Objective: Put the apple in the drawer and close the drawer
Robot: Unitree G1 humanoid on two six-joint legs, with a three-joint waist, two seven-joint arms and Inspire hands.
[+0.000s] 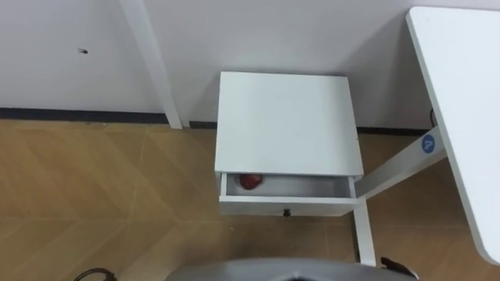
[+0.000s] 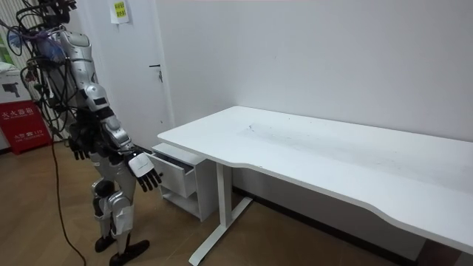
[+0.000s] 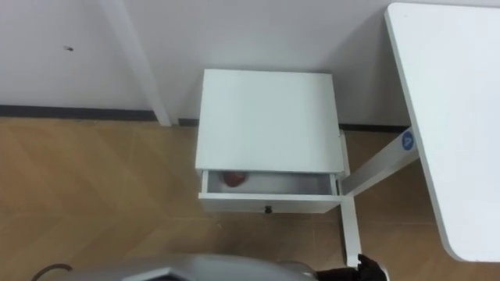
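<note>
Apple lies in the part-open drawer, lower centre. The drawer is judged light, rigid and free-sliding; push at the knob. Right hand and left hand hang slack and empty.

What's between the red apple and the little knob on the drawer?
Only bare white floor and the front panel of the drawer, seen in the left eye view: the apple lies inside, the knob sits outside.

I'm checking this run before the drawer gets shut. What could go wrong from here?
The apple lies loose in the open drawer; a hard shove could send it rolling. The desk leg stands right by the drawer's right corner, so the right hand, open and low before the drawer, might knock it.
</note>
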